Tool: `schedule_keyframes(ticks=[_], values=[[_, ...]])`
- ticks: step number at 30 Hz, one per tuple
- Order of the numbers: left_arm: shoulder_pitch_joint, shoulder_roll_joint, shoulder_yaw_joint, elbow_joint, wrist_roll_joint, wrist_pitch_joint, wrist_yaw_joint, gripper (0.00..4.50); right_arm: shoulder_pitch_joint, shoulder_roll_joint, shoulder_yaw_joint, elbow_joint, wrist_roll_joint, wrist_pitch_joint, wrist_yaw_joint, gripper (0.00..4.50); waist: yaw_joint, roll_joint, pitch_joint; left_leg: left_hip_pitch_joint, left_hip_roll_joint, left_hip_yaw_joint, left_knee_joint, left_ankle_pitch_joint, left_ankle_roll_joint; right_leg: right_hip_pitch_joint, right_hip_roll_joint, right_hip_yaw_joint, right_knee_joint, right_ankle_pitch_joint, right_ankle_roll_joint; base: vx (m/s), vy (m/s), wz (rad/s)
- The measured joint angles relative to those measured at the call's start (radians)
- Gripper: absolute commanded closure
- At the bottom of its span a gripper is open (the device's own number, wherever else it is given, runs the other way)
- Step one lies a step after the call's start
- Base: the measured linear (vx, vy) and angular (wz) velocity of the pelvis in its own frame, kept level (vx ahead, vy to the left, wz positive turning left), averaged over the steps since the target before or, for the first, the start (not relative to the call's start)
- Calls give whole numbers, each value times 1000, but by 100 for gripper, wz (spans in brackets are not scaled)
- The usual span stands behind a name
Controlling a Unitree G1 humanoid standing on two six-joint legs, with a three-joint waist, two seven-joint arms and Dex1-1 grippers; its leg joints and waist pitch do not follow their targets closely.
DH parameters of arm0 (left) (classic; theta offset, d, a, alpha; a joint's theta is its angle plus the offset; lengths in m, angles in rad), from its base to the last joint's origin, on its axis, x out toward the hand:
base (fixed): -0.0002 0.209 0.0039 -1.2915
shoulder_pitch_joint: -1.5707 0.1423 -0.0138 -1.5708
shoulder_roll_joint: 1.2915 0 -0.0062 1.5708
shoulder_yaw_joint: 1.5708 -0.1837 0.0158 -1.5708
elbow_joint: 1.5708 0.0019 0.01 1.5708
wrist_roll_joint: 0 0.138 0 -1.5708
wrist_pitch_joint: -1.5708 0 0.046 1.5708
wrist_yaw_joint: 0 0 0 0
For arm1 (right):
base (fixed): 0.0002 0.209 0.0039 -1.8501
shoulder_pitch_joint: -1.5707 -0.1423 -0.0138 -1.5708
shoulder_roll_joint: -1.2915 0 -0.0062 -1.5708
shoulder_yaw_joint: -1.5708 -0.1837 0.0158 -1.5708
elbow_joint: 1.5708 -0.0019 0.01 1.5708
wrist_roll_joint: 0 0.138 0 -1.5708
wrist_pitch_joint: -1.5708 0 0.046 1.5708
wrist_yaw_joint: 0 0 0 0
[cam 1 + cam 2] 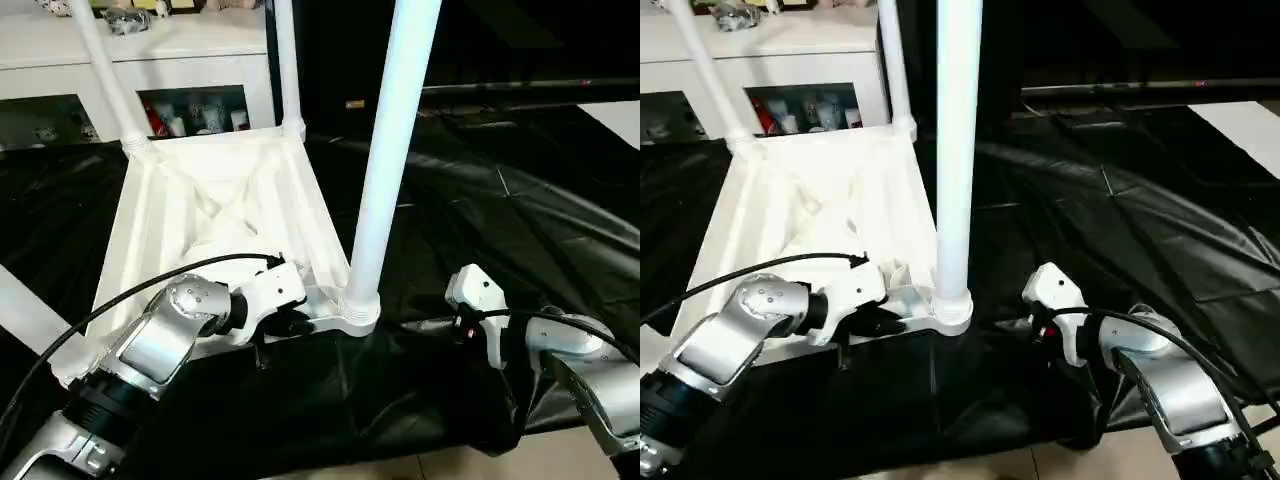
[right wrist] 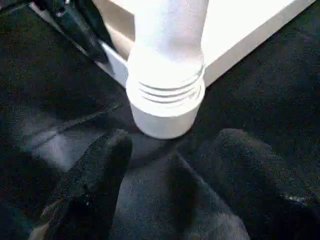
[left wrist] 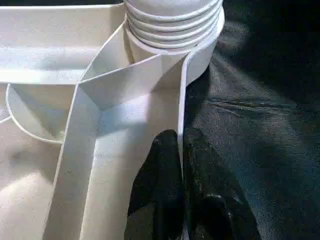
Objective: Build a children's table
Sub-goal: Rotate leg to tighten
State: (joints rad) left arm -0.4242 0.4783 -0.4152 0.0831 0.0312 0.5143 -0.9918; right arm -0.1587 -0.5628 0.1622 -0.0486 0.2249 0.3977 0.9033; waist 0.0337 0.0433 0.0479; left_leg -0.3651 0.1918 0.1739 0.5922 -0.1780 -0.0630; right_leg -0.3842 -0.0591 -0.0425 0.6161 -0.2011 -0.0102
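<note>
The children's table [image 1: 220, 210] lies upside down on the black cloth, ribbed underside up. White tube legs rise from its corner sockets, the nearest leg [image 1: 395, 150] from the near right socket [image 1: 358, 312]. My left gripper [image 3: 181, 137] is shut on the thin rim wall [image 3: 181, 95] of the tabletop, just beside that socket. One black finger sits inside the rim and one outside. My right gripper [image 2: 175, 145] stands open just above the cloth, a short way from the same socket and leg [image 2: 167, 75], touching neither.
A white cabinet with glass doors [image 1: 180, 60] stands behind the table at the back left. Wrinkled black cloth [image 1: 520, 200] covers the work table to the right. Its front edge and pale floor [image 1: 450, 465] lie just below my forearms.
</note>
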Motion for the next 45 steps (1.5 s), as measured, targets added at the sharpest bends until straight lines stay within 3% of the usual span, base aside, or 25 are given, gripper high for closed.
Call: schedule_keyframes(ticks=[3,7,18,32,33,42,45], values=[[-1,-37,4,4,6,3,41,448,-11,39,-6,23,5,-20,-24,117,0,-1,0,0,0,0,0,0,0,-1,0,0,-2,0,0,0,0,0],[17,-68,27,62,-30,-112,43,450,-18,72,-58,81,51,-53,-23,88,2,-2,1,-2,0,0,1,-1,2,-1,0,0,-3,1,-1,0,0,0],[9,-92,47,139,-75,-179,-8,450,-83,118,-55,215,43,-168,3,4,24,-5,1,-4,0,0,0,-2,4,-3,0,-1,-3,0,1,0,0,0],[-22,-99,44,206,-73,-226,-33,450,-191,190,7,388,-40,-297,-6,4,26,-8,0,-3,0,0,1,-2,3,-3,-1,-1,-1,0,0,0,0,0],[-22,-99,44,208,-72,-229,-34,450,-193,190,7,392,-40,-300,-5,31,26,-8,0,-3,0,0,1,-2,3,-3,-1,-1,-1,0,0,0,0,0],[-23,-98,45,217,-68,-238,-31,450,-195,204,12,445,-44,-343,14,85,25,-10,0,-3,0,1,1,-2,3,-2,-1,-1,-1,0,0,0,0,0],[-24,-98,45,218,-68,-240,-31,450,-195,206,14,463,-46,-358,19,122,25,-10,0,-3,0,1,1,-2,3,-2,-1,-1,-1,0,0,0,0,0]])
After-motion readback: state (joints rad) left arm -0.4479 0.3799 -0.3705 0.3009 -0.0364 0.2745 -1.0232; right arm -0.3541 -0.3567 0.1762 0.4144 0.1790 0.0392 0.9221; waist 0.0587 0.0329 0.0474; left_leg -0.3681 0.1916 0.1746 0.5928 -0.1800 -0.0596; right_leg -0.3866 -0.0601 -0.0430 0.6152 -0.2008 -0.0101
